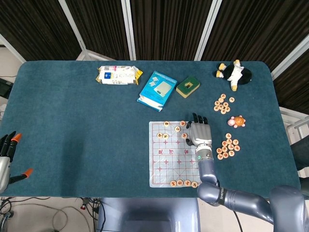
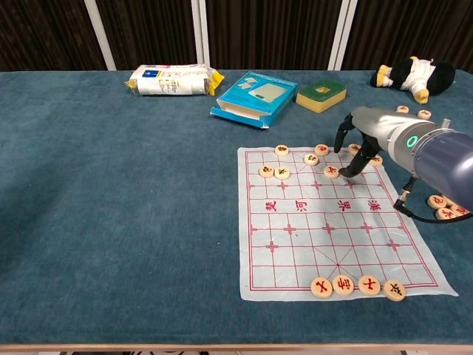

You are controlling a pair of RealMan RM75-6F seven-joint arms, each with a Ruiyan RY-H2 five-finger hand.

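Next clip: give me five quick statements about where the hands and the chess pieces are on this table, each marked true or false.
1. The right hand is over the far end of the chess board. True.
2. Four pieces sit in a row at the board's near edge. True.
3. The left hand is holding a piece above the board. False: it is off the table's left edge, away from the board.
4. The blue box lies on the board. False: it lies on the table beyond it.
5. Loose pieces lie on the table right of the board. True.
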